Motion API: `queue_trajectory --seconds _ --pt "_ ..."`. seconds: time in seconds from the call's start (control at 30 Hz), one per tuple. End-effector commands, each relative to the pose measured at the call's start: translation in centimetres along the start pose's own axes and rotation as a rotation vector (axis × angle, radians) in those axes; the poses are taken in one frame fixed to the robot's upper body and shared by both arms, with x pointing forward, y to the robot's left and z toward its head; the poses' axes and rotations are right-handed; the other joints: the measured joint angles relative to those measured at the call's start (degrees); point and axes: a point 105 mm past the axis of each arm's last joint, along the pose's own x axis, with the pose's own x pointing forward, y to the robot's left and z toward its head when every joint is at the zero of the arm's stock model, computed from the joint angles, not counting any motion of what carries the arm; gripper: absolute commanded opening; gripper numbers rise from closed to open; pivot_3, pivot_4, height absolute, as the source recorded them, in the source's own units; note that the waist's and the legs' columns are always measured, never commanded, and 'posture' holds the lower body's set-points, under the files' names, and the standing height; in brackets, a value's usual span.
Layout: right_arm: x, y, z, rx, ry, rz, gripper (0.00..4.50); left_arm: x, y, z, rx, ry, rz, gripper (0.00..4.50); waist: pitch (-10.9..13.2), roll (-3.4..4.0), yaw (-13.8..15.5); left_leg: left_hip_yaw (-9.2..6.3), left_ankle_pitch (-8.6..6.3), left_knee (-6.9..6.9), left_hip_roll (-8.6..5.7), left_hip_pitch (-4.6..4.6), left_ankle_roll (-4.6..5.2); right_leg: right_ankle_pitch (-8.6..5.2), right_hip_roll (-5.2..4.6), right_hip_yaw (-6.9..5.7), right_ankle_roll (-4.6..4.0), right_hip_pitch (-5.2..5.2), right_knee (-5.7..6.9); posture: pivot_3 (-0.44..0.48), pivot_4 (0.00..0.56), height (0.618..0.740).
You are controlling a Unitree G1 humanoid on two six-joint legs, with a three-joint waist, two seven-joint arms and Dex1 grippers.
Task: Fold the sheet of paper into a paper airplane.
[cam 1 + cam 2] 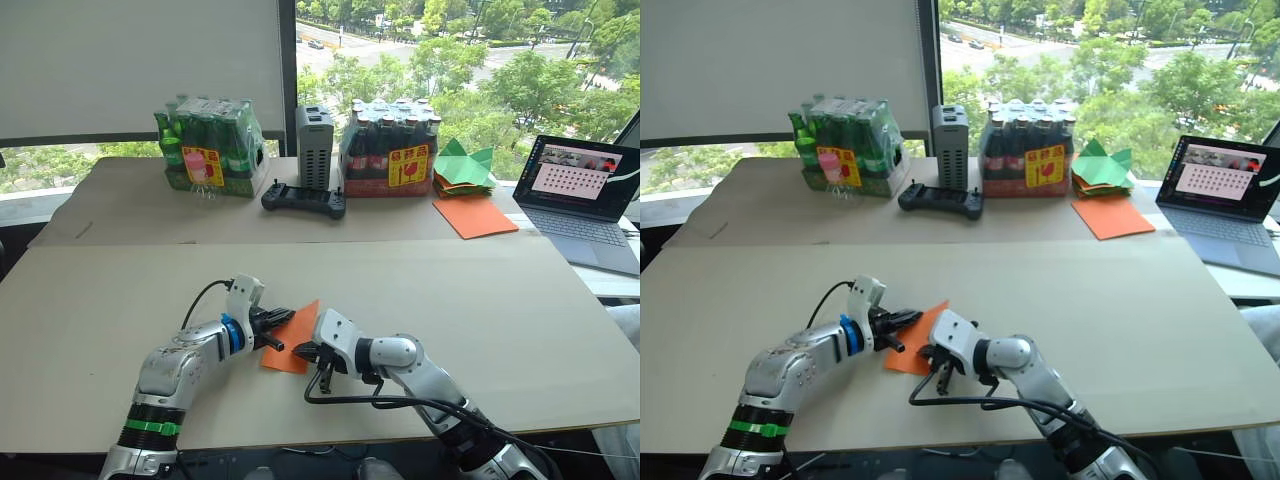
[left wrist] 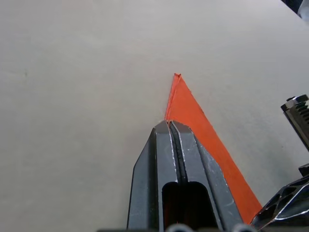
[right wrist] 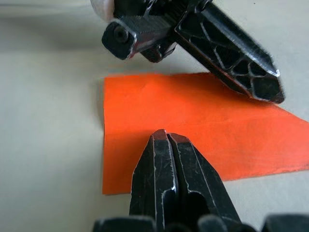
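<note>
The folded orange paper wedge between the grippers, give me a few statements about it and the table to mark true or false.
1. The folded orange paper wedge lies on the near tabletop between both grippers. True.
2. The left gripper has its fingers spread wide. False: they are closed together.
3. A smooth flat orange sheet lies beside the open laptop. True.
4. The green paper shapes lie under the right gripper. False: they sit on the far table.

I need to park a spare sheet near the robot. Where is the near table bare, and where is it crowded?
The near beige table is bare right of the right gripper and left of the left gripper. The middle is crowded: both grippers are shut over the folded orange paper wedge.
</note>
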Motion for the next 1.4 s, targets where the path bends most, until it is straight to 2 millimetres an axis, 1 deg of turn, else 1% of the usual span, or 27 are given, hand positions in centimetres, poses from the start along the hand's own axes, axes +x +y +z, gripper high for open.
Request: queue_trajectory --seconds 0.03,0.1,0.37,0.77,1.1,1.4 --pt "-0.1 0.3 -1.3 0.018 0.051 0.003 0.0 -0.6 -0.7 3.0 0.022 -0.098 -0.025 0.04 0.0 0.0 0.0 0.0 0.0 0.0 0.0 0.0 0.0 0.0 0.0 0.0 0.0 0.0 0.0 0.0 0.15 0.74" --pt "-0.1 0.3 -1.2 0.018 0.05 0.003 0.0 -0.7 -0.8 2.8 0.033 -0.081 -0.031 0.04 0.0 0.0 0.0 0.0 0.0 0.0 -0.01 0.0 0.0 0.0 0.0 0.0 0.0 0.0 0.0 0.0 0.15 0.74" --pt "0.0 0.3 -1.2 0.017 0.047 0.003 0.0 -1.1 -0.3 0.1 0.063 0.034 -0.016 0.04 0.0 0.0 0.0 0.0 0.0 0.0 0.0 0.0 0.0 0.0 0.0 0.0 0.0 0.0 -0.02 0.0 0.15 0.74" --pt "0.1 0.3 -1.0 0.02 0.041 -0.001 0.0 -1.0 0.5 -1.6 0.103 0.12 -0.001 0.04 0.0 0.0 0.0 0.0 0.0 0.0 0.0 0.0 0.0 0.0 0.01 0.0 0.0 0.0 -0.01 0.0 0.15 0.74" --pt "0.2 0.3 -1.0 0.023 0.039 -0.005 0.0 0.2 0.8 -1.6 0.129 0.136 -0.01 0.04 0.0 0.0 -0.1 0.01 0.0 0.0 0.0 0.01 0.0 0.0 0.01 0.0 0.0 0.01 0.0 0.0 0.15 0.74" --pt "0.2 0.2 -0.9 0.02 0.038 -0.011 0.0 1.2 0.1 -1.1 0.158 0.129 -0.059 0.04 0.0 0.0 0.0 0.01 0.0 0.0 -0.01 0.02 0.0 0.0 0.0 0.0 0.0 0.01 0.0 0.0 0.15 0.74"
